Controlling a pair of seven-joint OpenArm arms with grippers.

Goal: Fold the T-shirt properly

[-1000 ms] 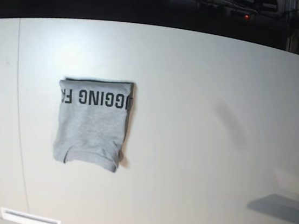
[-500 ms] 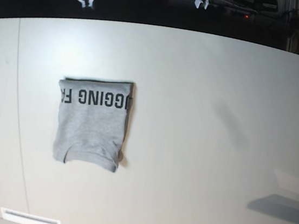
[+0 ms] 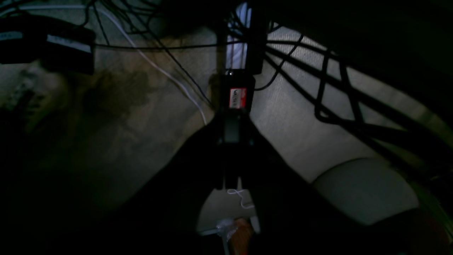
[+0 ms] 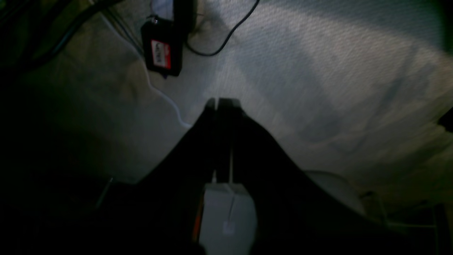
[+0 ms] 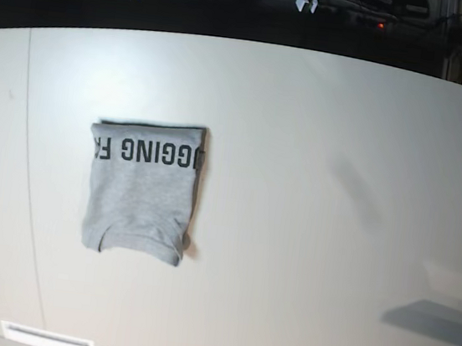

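T-shirt (image 5: 140, 191) — soft heather-grey rectangle

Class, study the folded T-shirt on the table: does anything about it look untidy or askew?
Mostly neat. The T-shirt lies as a compact rectangle on the table, but its lower edge is uneven: a small flap pokes out at the bottom right corner, and the lettering wraps over the right fold.
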